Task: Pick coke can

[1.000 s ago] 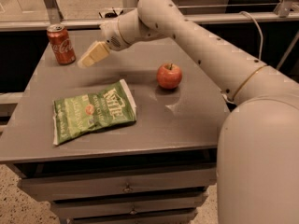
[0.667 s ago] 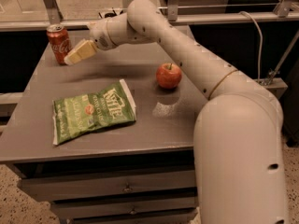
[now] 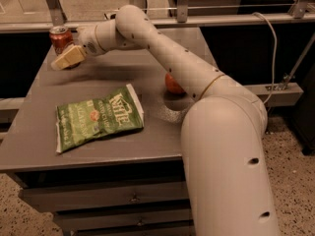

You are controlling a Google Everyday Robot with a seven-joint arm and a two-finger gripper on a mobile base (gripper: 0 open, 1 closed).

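**A:** What has changed from a second ago?

**B:** The arm (image 3: 162,48) has been swung further left, and less of the lower right is now filled by its thick base segment. The table (image 3: 29,146) and the bag (image 3: 98,117) on it are found where they were. The apple (image 3: 173,85), seen whole before, is now partly covered by the arm. The can (image 3: 59,36) has not been shifted. The gripper (image 3: 69,57), which was to the right of the can, has been brought in front of it.

**A:** How is the arm posed?

**B:** It rises from the base at lower right and is bent at an elbow above the table's right side. From there it is stretched in a long diagonal across the table to the far-left corner. The wrist is turned down and to the left, so the gripper is pointed toward the table's left edge, low over the surface.

**A:** Where is the can?

**B:** It stands upright at the far-left corner, close to the back edge. Its silver top and upper red wall are shown. Its lower part is hidden behind the gripper, which is either touching it or just in front of it. Which of the two cannot be told.

**A:** And the gripper's state?

**B:** Whether it is open or closed cannot be told, and no grasp on the can can be confirmed.

**A:** The other things?

**B:** The bag lies flat in the near-left half of the table, well apart from the can. The apple sits toward the right, behind the arm.
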